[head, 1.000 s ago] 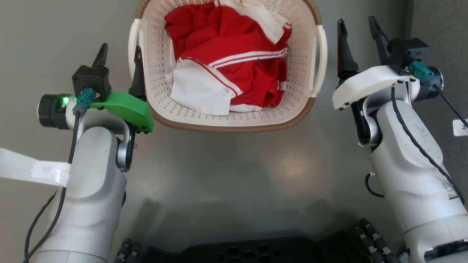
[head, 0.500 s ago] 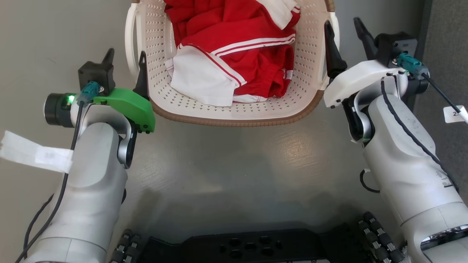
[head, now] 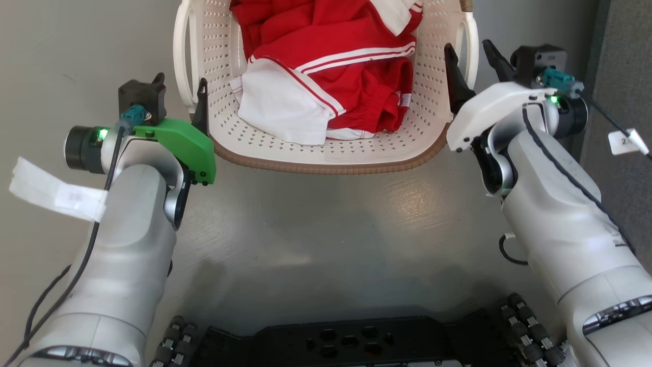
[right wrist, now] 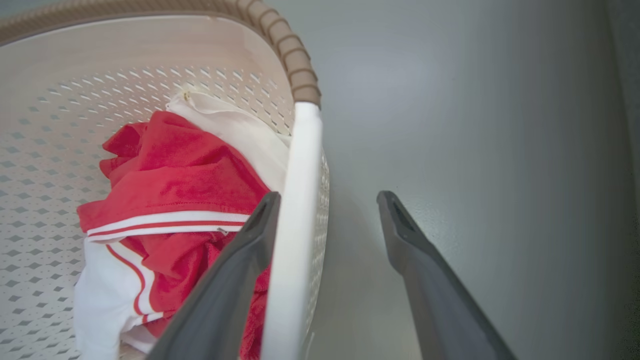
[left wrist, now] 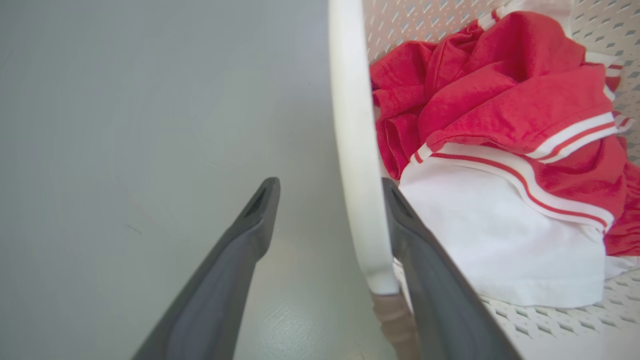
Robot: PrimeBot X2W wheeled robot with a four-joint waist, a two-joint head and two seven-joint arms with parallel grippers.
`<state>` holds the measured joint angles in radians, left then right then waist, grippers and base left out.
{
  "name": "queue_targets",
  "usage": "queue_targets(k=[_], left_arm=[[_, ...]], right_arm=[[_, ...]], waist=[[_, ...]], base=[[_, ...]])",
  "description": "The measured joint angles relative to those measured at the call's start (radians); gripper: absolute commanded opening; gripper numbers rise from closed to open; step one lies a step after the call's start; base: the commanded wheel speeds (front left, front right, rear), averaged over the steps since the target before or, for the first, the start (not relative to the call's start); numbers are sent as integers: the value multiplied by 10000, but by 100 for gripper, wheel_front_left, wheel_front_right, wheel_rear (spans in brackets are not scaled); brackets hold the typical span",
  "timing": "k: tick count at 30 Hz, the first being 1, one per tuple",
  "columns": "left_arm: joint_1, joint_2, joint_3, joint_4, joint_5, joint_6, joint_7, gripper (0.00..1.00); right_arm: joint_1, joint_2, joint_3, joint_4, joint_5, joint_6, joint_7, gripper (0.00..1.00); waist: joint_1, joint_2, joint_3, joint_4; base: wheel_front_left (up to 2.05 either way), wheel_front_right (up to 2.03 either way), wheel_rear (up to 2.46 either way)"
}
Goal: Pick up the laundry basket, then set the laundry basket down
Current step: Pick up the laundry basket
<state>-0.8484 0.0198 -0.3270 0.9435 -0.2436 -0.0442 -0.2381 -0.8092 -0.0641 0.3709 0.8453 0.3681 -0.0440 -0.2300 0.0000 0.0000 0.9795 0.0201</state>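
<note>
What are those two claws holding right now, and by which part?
Nothing yet. The open left gripper straddles the left handle of the laundry basket; the open right gripper straddles its right handle.

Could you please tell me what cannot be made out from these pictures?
- Basket: far end cut off by the head view's top edge.
- Basket floor: mostly covered by clothes in every view.
- Tag: print too small.
</note>
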Motion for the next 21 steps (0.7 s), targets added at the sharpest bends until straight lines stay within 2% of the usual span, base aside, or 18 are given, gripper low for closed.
queue_targets(k=[21], left_arm=[[-843, -10, -926, 1072, -33, -174, -2, 100]], right_arm=[[-620, -12, 1208, 803, 1227, -33, 209, 100]], waist=[[0, 0, -51, -51]], base=[[0, 0, 0]])
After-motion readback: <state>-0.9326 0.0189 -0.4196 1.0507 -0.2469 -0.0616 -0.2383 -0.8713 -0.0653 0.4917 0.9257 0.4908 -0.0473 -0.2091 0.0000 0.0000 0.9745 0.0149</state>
